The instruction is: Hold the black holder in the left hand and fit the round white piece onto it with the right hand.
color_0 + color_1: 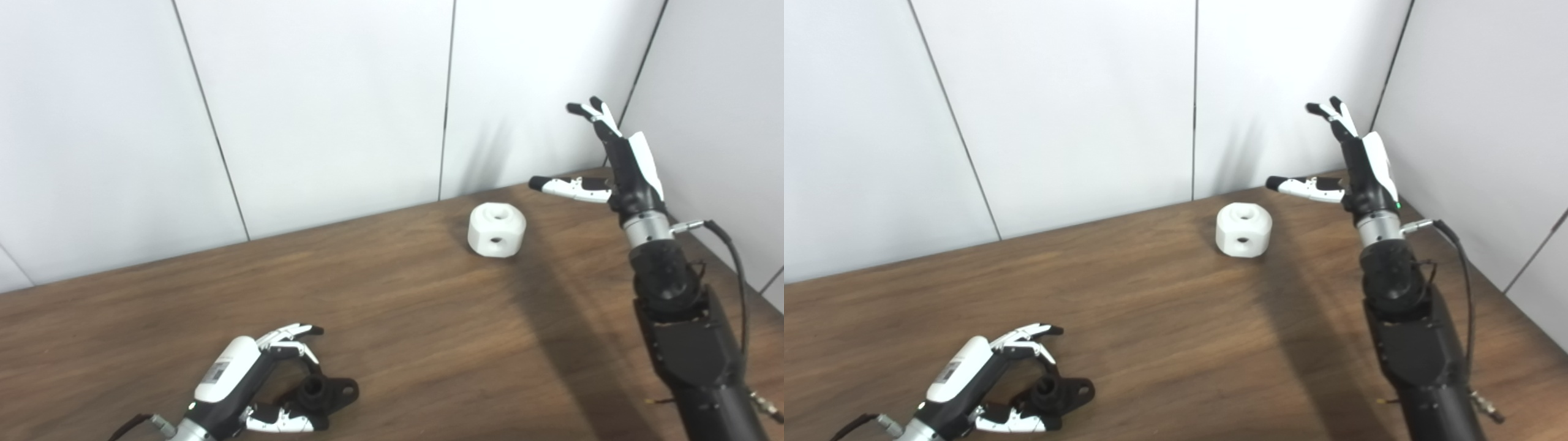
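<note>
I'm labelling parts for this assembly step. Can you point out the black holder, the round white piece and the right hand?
Black plastic holder [324, 392], left eye view: on its raised round socket.
Round white plastic piece [497, 229], left eye view: on its front face, above the side hole.
Right hand [1356, 168], right eye view: on the black palm.

I have 2 head cameras side by side, both looking down and forward across the tabletop [392, 306] toward the white wall panels [318, 110] at middling range. They share nearly the whole scene; the right eye view sits everything slightly further left.
</note>
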Tool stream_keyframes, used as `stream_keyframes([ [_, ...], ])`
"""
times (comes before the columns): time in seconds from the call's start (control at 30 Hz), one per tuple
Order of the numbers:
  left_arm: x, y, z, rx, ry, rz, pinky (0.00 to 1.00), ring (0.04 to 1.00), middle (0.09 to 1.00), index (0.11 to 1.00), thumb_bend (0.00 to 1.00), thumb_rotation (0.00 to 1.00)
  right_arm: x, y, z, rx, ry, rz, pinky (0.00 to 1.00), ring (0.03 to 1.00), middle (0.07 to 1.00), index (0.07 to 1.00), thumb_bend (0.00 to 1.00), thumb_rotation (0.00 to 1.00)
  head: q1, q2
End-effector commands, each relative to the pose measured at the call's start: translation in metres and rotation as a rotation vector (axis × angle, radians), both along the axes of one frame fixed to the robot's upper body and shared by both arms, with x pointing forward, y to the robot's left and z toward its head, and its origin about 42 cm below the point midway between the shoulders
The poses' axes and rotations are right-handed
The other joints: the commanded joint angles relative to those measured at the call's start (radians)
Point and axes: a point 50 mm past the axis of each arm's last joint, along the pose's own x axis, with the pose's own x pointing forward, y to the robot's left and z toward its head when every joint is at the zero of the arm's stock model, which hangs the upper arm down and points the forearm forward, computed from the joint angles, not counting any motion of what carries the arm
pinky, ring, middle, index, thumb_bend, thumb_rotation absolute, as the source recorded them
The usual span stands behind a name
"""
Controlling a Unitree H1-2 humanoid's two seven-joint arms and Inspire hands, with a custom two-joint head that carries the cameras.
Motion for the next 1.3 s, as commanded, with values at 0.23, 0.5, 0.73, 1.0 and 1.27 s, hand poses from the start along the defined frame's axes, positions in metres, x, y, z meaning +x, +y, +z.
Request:
stream_keyframes([
  [0.23,-0.021,0.017,-0.034,0.087,0.123,0.004,0.80,0.879,0.850,0.482,0.52,0.04,0.021,-0.019,0.013,-0.018,0.181,0.158,0.84,1.000,1.000,1.000,0.96,0.34,-0.001,0.002],
  [0.5,-0.022,0.018,-0.030,0.091,0.129,0.004,0.80,0.884,0.856,0.482,0.52,0.05,0.031,-0.017,-0.003,0.028,0.365,0.264,0.80,0.982,1.000,1.000,1.00,0.33,0.011,0.005],
  [0.73,-0.022,0.019,-0.029,0.099,0.129,0.007,0.80,0.883,0.856,0.482,0.52,0.04,0.040,-0.010,-0.024,0.013,0.434,0.298,0.80,0.972,1.000,0.996,1.00,0.34,0.015,0.009],
  [1.0,-0.025,0.018,-0.030,0.094,0.125,0.008,0.80,0.878,0.848,0.481,0.52,0.05,0.050,-0.003,-0.041,-0.009,0.478,0.286,0.86,0.989,1.000,0.987,1.00,0.34,0.016,0.010],
  [1.27,-0.024,0.018,-0.031,0.114,0.127,0.003,0.82,0.885,0.855,0.482,0.52,0.05,0.059,0.006,-0.051,-0.031,0.491,0.272,0.87,0.984,1.000,0.969,0.99,0.31,0.031,0.012],
])
